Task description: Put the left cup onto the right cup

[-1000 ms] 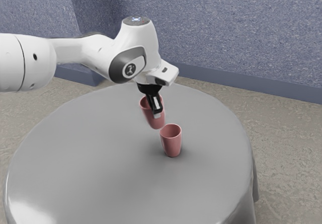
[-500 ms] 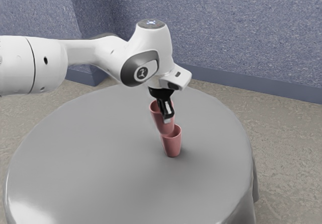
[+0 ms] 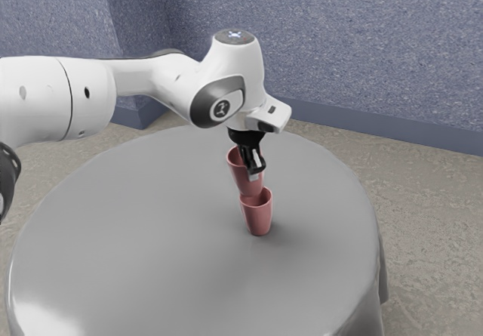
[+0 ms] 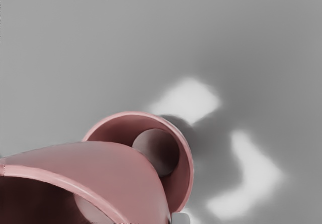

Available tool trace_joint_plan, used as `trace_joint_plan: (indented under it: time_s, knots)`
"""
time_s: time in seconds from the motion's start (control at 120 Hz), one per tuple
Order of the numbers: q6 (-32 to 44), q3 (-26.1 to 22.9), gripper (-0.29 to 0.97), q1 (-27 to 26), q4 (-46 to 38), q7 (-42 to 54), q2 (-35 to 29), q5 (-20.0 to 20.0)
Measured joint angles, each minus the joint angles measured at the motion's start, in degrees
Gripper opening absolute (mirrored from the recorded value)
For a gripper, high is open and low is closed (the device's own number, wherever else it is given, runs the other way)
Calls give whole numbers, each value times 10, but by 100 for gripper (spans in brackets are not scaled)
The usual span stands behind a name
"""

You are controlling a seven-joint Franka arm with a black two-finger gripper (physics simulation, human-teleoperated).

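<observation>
The pincer point(image 3: 254, 170) grips the tilted left cup point(image 3: 240, 177), its base seemingly inside the right cup point(image 3: 258, 215).

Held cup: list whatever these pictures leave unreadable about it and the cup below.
- Exterior view: base of the held cup, hidden at the rim of the lower cup; seating depth unreadable.
- Wrist view: held cup blurred, cut off by the picture's edge.
- Wrist view: lower cup's rim partly covered by the held cup.

The base of the upper cup point(image 3: 238, 176) is hidden behind the rim of the lower cup point(image 3: 257, 215). In the wrist view the upper cup is blurred, cut off by the edge, and covers part of that rim.
</observation>
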Motion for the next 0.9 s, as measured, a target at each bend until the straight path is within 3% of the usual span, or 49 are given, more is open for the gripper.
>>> trace_joint_plan:
  time_s: [0.9]
  knots:
    - [-44, -5, -10, 3, 16, -16, 9, -8]
